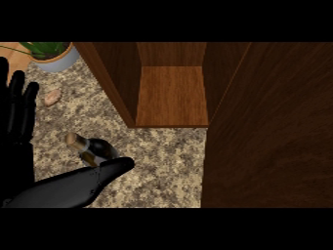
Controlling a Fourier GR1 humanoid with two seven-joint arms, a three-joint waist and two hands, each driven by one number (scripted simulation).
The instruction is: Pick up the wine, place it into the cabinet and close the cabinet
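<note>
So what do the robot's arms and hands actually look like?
The left hand is plain black, with long slim fingers. Below it a smooth dark tapered piece with a rounded tip has a grey sheen; which limb it belongs to is unclear. No cables or markings show.

No legible text or labels

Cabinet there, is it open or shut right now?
Open. Inside the cabinet its wooden shelf shows, and its door stands swung out at the view's right.
</note>
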